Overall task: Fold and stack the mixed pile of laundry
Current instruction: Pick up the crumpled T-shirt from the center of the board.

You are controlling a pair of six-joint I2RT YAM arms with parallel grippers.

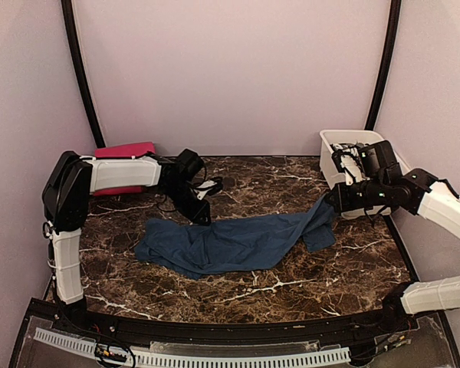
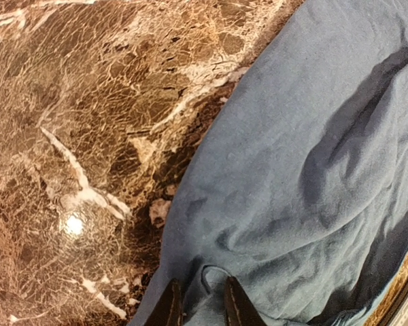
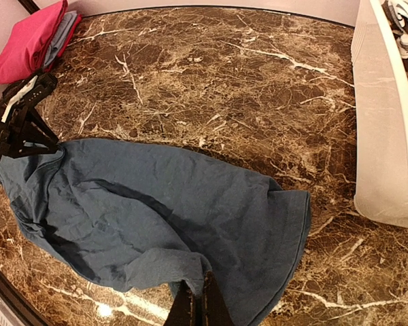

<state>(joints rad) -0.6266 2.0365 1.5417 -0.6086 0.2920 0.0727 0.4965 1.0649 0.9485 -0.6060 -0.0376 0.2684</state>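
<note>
Item 1, navy garment (image 1: 238, 241): lying rumpled across the middle of the worktop (image 1: 291, 287), long axis running left to right. Left part flat on the marble with shallow creases. Right end raised off the surface and gathered toward the tub side. Held at the right end only.

Item 2, left gripper (image 2: 200, 288): at the far edge of the navy garment, left of centre, low over the worktop. Fingers drawn close, closing on a small fold of the cloth edge between them.

Item 3, right gripper (image 3: 198, 292): at the garment's right end, above the worktop and just in front of the tub. Fingers pressed together on a bunched edge of the navy cloth, the fabric hanging away from the pinch.

Item 4, pink garment (image 1: 123, 151): folded, at the far-left back corner against the wall, partly hidden behind the left arm. Well apart from the navy garment.

Item 5, light blue garment (image 3: 62, 30): folded, in the same corner stack as the pink garment, only its edge showing.

Item 6, tub (image 1: 331, 157): white, at the far-right back corner. Grey-and-white patterned cloth (image 3: 402, 17) inside, mostly out of view.
</note>
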